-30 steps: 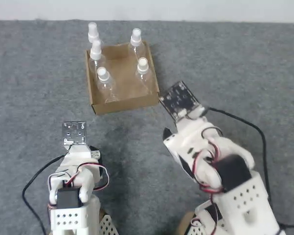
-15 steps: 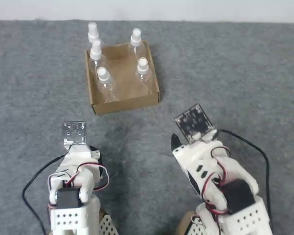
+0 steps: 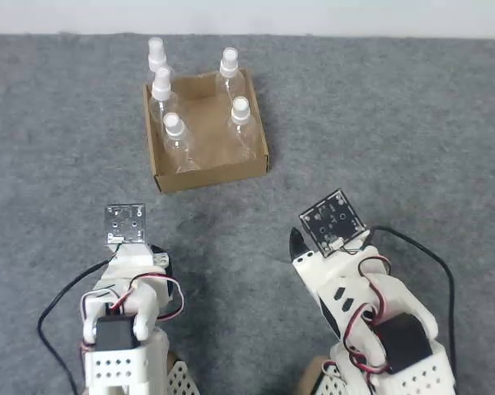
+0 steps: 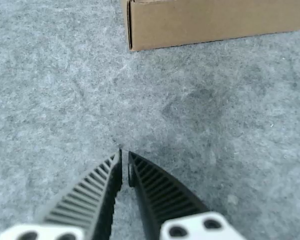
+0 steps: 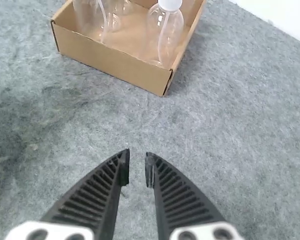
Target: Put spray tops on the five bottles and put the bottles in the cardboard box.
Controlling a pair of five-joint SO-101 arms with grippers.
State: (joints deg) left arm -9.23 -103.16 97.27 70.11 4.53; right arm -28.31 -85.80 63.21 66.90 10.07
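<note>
Right end effector (image 5: 137, 155) narrowly parted, empty, cardboard box (image 5: 110, 60) holding bottles (image 5: 164, 27) well ahead, left end effector (image 4: 125, 154) closed

The table (image 3: 412, 123) is covered all over with a grey, felt-like mat. A cardboard box (image 3: 210, 174) sits directly on it toward the far side, open side up. A faint darker patch (image 3: 199, 219) marks the mat near the box's front wall.

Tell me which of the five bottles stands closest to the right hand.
The bottle at the cardboard box corner nearest the right hand; the other four stand farther back or farther left.
</note>
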